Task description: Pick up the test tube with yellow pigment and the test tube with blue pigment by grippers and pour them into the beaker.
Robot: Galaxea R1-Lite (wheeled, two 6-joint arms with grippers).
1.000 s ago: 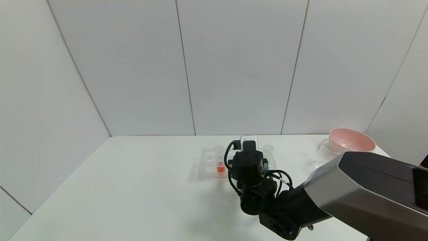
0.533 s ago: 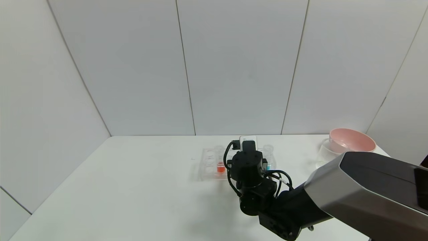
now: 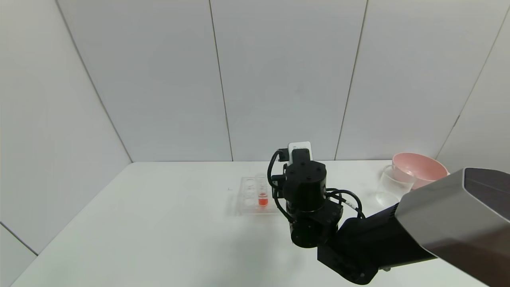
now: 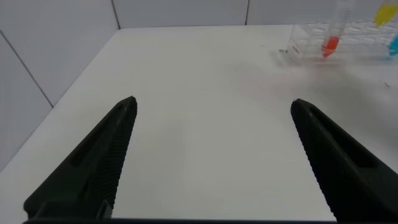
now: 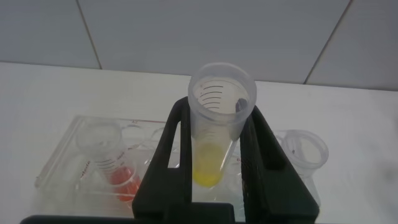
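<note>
My right gripper (image 5: 216, 112) is shut on the test tube with yellow pigment (image 5: 212, 163) and holds it upright, lifted above the clear rack (image 5: 59, 168). In the head view my right wrist (image 3: 305, 187) hides that tube and the blue one. The left wrist view shows the yellow liquid (image 4: 385, 12) raised above the rack, with the test tube with blue pigment (image 4: 393, 45) standing in the rack below it. The beaker (image 3: 391, 186) stands at the far right of the table. My left gripper (image 4: 213, 104) is open and empty, low over bare table, left of the rack.
A tube with red-orange liquid (image 3: 262, 198) stands in the rack (image 3: 249, 196). A pink bowl (image 3: 418, 167) sits behind the beaker at the table's far right corner. White walls close the table behind and on both sides.
My right gripper has risen and shifted slightly right, lifting the yellow tube up out of the rack. The left arm has not moved.
</note>
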